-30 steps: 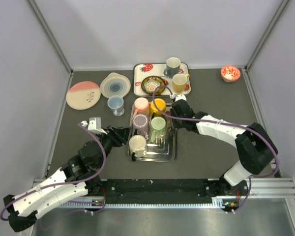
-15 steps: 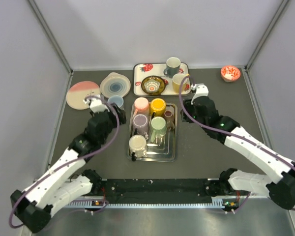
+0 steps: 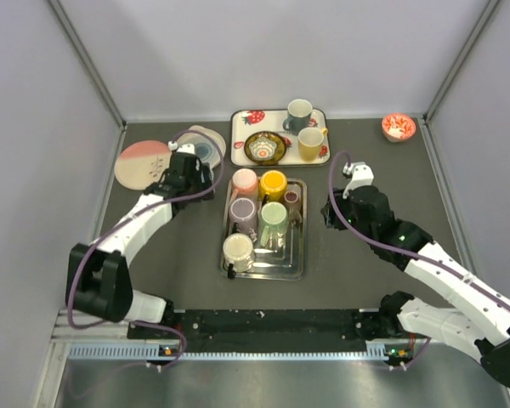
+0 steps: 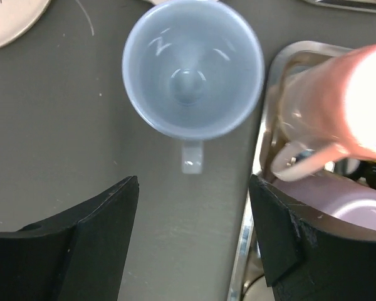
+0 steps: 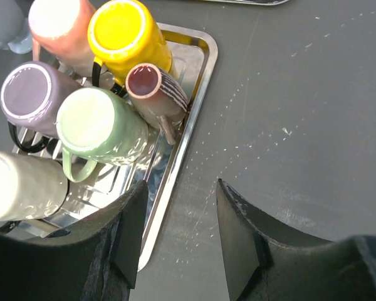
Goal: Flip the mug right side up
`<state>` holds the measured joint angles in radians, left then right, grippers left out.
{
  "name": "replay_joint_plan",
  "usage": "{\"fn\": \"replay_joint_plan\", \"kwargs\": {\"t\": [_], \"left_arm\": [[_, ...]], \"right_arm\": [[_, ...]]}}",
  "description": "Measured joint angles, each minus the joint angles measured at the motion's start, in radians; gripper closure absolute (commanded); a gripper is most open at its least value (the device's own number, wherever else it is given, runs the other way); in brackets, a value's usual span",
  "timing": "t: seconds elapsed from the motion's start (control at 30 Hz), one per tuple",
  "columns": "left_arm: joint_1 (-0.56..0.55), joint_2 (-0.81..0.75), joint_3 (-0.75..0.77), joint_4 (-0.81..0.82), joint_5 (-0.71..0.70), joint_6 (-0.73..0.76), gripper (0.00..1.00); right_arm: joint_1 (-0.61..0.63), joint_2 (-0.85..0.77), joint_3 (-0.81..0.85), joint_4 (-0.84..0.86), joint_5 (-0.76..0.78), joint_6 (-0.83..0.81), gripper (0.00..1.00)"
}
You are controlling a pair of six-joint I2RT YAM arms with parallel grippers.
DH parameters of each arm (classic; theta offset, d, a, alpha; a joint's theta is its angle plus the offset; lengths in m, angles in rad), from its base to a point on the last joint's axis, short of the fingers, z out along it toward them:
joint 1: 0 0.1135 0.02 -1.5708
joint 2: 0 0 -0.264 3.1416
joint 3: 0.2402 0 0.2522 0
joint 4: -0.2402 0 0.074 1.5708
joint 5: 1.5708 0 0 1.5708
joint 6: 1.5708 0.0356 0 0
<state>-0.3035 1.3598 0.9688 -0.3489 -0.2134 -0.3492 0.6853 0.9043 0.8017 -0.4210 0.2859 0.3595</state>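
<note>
Light blue mug (image 4: 191,69) stands upright on the dark table (image 4: 62,125), mouth up, nothing inside, just left of the metal tray (image 4: 271,68). Its handle points toward the left gripper (image 4: 194,187). Left gripper hangs right above the mug, fingers spread wide, gripping nothing, not touching the mug. Right gripper (image 5: 182,188) sits over bare table just right of the tray, fingers apart, nothing between them. In the tray, bases up: pink mug (image 5: 56,19), yellow mug (image 5: 122,31), purple mug (image 5: 28,94), green mug (image 5: 94,122), cream mug (image 5: 12,182). Small brown cup (image 5: 153,88) stands near the tray's right rim. At the back, a strawberry tray (image 3: 238,127) carries a grey mug (image 3: 298,112), beige mug (image 3: 310,143) and patterned bowl (image 3: 263,147). Pink plate (image 3: 136,166) far left, red bowl (image 3: 399,127) far right
</note>
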Motion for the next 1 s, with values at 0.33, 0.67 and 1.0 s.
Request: {"fn": "replay_joint_plan", "kwargs": {"t": [0.33,0.67,1.0], "left_arm": [[0.082,0.190,0.138,-0.058,0.076,0.070,0.37],[0.085,0.278,0.254,-0.089,0.112,0.091,0.42],[0.087,0.283,0.254,-0.089,0.121,0.089,0.36]], "right_arm": [[0.000,-0.092,-0.025,0.004,-0.036,0.001,0.52],[0.000,-0.098,-0.032,0.008,-0.044,0.001,0.52],[0.000,-0.090,-0.037,0.008,-0.045,0.003,0.52]]}}
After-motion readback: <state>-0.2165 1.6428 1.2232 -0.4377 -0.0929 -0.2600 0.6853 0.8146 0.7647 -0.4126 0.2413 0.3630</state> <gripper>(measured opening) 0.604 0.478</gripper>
